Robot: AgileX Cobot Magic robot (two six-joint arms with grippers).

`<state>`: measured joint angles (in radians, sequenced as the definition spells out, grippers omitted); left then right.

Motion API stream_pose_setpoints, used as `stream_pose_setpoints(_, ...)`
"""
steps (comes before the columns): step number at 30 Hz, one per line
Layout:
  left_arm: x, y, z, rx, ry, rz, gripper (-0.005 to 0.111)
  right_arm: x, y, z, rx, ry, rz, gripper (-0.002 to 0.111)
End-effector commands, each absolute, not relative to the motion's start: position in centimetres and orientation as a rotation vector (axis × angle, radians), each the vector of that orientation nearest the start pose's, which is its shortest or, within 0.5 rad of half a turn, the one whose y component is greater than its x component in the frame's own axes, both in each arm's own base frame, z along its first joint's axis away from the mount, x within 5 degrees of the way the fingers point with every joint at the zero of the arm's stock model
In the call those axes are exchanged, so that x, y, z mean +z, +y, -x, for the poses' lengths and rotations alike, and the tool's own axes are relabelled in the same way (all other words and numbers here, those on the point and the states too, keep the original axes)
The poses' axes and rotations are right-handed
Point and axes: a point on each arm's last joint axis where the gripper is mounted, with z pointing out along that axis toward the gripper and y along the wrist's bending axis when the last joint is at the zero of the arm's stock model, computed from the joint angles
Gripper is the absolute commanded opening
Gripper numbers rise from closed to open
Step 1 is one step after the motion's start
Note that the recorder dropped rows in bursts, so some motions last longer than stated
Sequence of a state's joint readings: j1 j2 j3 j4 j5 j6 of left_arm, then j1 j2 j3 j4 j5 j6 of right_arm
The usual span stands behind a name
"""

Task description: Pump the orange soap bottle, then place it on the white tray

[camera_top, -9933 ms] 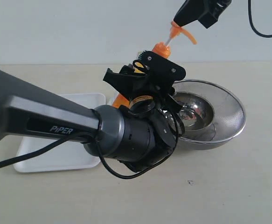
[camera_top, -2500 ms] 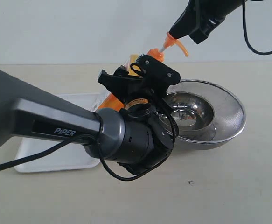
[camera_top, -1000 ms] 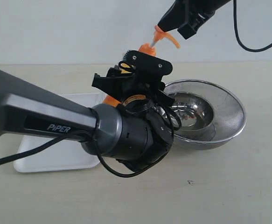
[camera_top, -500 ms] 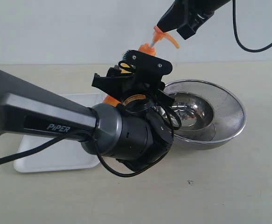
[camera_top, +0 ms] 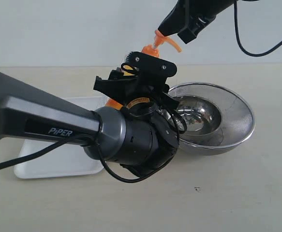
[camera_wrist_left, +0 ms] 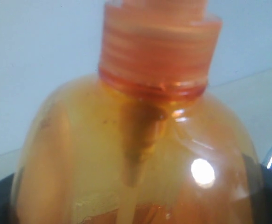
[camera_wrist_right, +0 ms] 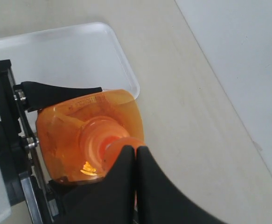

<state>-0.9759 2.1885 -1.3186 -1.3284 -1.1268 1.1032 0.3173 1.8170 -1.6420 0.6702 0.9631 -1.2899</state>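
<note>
Left gripper [camera_top: 132, 81], on arm [camera_top: 34, 121] marked "PiPER" [camera_top: 62, 131]: clamped around orange soap bottle [camera_wrist_right: 91, 126], tilted, between white tray [camera_top: 44, 166] and steel bowl [camera_top: 247, 113] | Right gripper [camera_wrist_right: 136, 151]: jaws pressed together atop pump head [camera_top: 163, 39] | bottle print [camera_wrist_right: 87, 101]: unreadable

reaches in low from the left with the left arm [camera_top: 34, 116], a thick grey forearm ending in a rounded black wrist [camera_top: 136, 140] with a cable [camera_top: 126, 180] looped beneath. holds the left gripper [camera_top: 131, 89] pointed up and away, jaws set wide and clamped on both sides of the orange soap bottle [camera_wrist_right: 94, 116], one black finger [camera_wrist_right: 56, 92] flat against its wall. slants the right arm [camera_top: 199, 12] down from the upper right, right gripper [camera_top: 166, 30] with fingertips [camera_wrist_right: 126, 161] pressed tight together, touching the bottle's top.
</note>
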Motion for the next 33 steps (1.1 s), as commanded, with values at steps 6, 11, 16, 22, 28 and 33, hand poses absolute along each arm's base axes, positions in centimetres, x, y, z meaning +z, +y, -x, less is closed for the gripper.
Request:
stream_pose_setpoints(6,19.6,-32.43,-30.5,0.198,1.571,-0.168,0.005,27.11,17.94,-35.96,0.543,1.991,1.744,0.0)
stream_pose_setpoints(11,19.6,-32.43,-30.5,0.198,1.571,-0.168,0.005,27.12,17.96,-35.96,0.546,1.991,1.742,0.0)
stream_pose_setpoints(16,19.6,-32.43,-30.5,0.198,1.571,-0.168,0.005,26.76,18.03,-36.05,0.559,1.999,1.744,0.0)
stream_pose_setpoints(22,19.33,-32.49,-30.49,0.203,1.596,-0.191,0.005,26.31,18.07,-36.12,0.573,2.01,1.754,0.0)
stream_pose_setpoints(28,19.25,-32.57,-30.48,0.195,1.604,-0.199,0.005,26.31,18.07,-36.12,0.573,2.01,1.754,0.0)
stream_pose_setpoints(33,19.23,-32.61,-30.48,0.192,1.605,-0.203,0.005,26.31,18.07,-36.1,0.574,2.011,1.755,0.0)
